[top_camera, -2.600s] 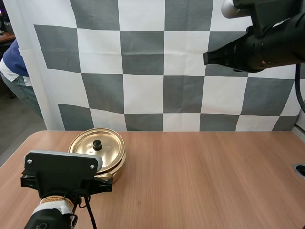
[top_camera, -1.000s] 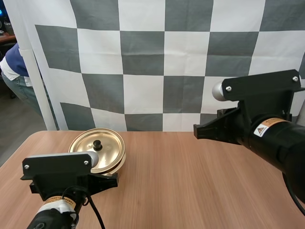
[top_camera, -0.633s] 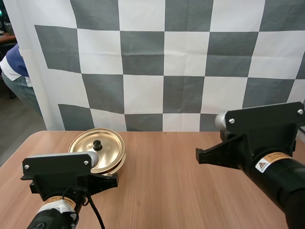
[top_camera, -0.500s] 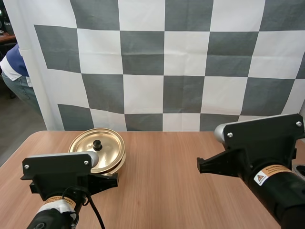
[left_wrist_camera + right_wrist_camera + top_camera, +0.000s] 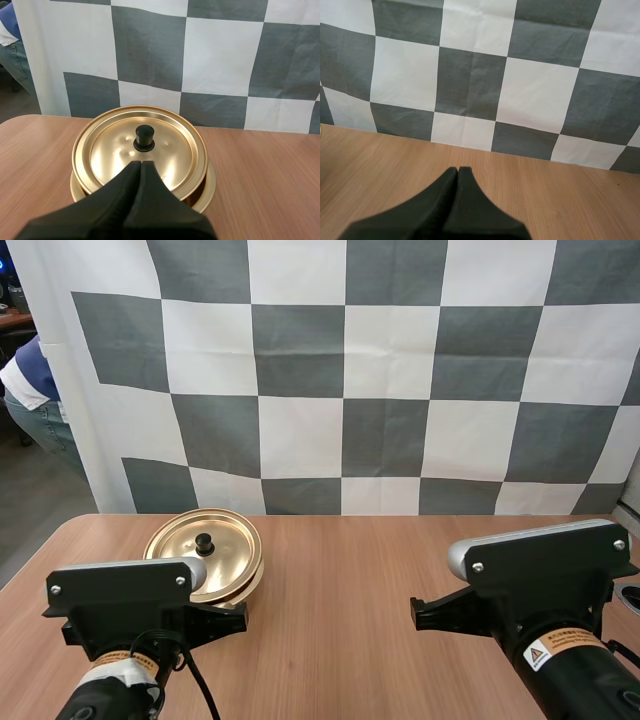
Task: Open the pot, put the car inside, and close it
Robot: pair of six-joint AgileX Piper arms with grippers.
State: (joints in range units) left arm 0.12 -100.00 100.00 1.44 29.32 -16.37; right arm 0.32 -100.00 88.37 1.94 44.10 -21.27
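Note:
A gold pot (image 5: 243, 590) stands at the table's left rear, its gold lid (image 5: 205, 550) on it with a black knob (image 5: 204, 541) in the middle. In the left wrist view my left gripper (image 5: 140, 163) is shut, its fingers lying together as one dark wedge just short of the lid (image 5: 140, 152) and aimed at the knob (image 5: 144, 136). My left arm (image 5: 135, 625) sits low in front of the pot. My right gripper (image 5: 458, 170) is shut too, over bare table well short of the back edge. My right arm (image 5: 540, 600) sits low at the right.
The wooden table (image 5: 350, 570) stretches between the two arms. A person (image 5: 25, 380) stands beyond the table's left rear corner. A dark round fitting (image 5: 630, 595) lies at the table's right edge.
My right arm has come down from high at the upper right to a low place at the table's right front. My left arm and the pot have stayed put.

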